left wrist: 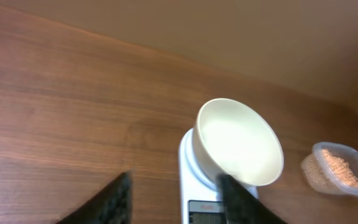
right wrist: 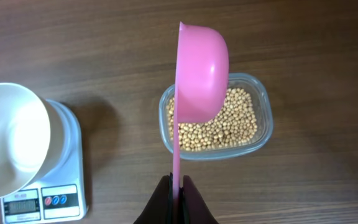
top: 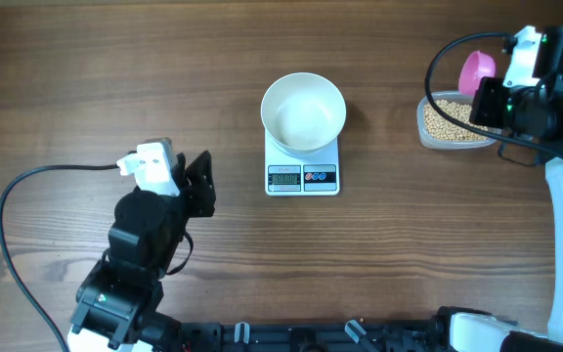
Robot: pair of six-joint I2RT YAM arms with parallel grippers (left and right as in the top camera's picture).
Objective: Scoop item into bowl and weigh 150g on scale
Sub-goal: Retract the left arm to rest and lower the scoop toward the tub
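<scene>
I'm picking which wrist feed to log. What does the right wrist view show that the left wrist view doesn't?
Only the right wrist view: the pink scoop, its handle pinched in the shut right gripper and held above the tub, plus the scale's full display.
Only the left wrist view: the left gripper, open and empty.
Both: the white bowl sitting on the scale, and the tub of beans on the wooden table.

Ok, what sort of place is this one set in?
Likely a lab bench staged for kitchen weighing: bare wooden table, a scale under a white bowl, and a tub of beans.
</scene>
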